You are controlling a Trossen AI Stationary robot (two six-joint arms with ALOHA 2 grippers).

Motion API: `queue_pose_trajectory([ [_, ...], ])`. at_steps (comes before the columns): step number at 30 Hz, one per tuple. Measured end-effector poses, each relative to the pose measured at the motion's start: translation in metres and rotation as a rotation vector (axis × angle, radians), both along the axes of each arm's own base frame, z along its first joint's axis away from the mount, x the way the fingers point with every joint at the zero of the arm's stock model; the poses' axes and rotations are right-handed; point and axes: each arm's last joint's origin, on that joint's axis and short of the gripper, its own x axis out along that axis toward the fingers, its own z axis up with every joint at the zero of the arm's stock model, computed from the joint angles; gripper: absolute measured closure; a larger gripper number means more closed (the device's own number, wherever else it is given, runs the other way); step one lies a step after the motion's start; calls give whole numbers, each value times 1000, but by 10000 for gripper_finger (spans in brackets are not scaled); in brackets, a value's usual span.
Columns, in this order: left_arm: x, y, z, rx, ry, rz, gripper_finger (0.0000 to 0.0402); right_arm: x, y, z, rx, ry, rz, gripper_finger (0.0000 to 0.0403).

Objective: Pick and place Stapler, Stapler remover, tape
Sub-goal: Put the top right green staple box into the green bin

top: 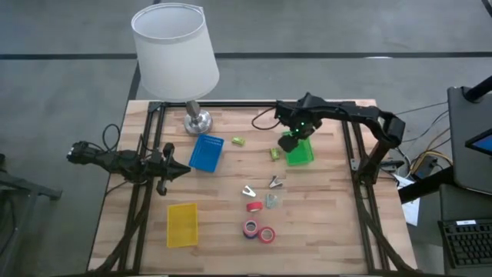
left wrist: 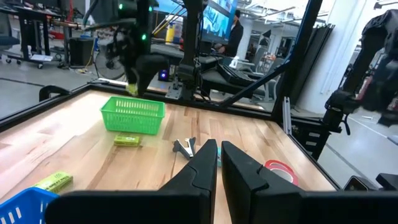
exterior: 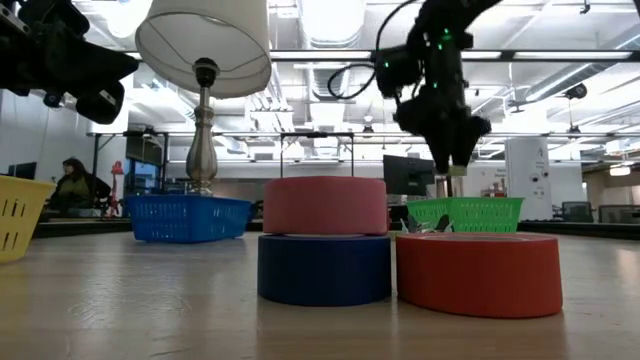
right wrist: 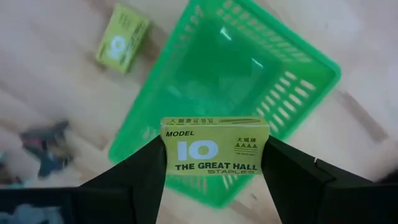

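Note:
My right gripper (right wrist: 214,157) hangs over the green basket (right wrist: 249,81), shut on a yellow-green staples box (right wrist: 214,149); the high view shows it at the basket's left part (top: 290,140). Two more staples boxes (top: 238,141) (top: 274,153) lie flat on the table. Two staple removers (top: 248,191) (top: 274,182) lie near the table's middle. Toward the near edge are the tape rolls: a red one (top: 254,206), a pink one stacked on a blue one (exterior: 325,205), and another red one (exterior: 478,272). My left gripper (top: 181,168) waits shut at the table's left side. My right gripper pinches the staples box between its two fingers, one on each short end (right wrist: 169,152). The fingers come from above, pointing down. The box is lifted clear and held level, printed face up, over the green basket's far-left part.
A white-shaded lamp (top: 175,46) stands on its metal base (top: 197,121) at the far left. A blue basket (top: 206,151) sits beside it and a yellow basket (top: 182,224) near the left near corner. Black frame rails (top: 361,192) run along the table's sides.

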Motion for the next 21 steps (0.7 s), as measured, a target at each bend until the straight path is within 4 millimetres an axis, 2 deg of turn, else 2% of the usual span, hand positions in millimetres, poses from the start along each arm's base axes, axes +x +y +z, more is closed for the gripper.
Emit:
queue_pose_trajectory([
  [4, 0, 0, 0, 0, 0, 0, 376, 2, -8, -17, -22, -84, -122, 173],
  [9, 0, 0, 0, 0, 0, 0, 376, -9, -20, -35, -31, -83, -273, 171],
  [16, 0, 0, 0, 0, 0, 0, 376, -16, -32, -55, -48, -141, -380, 173],
  [21, 0, 0, 0, 0, 0, 0, 376, -23, -30, -65, -36, -119, -396, 169],
])
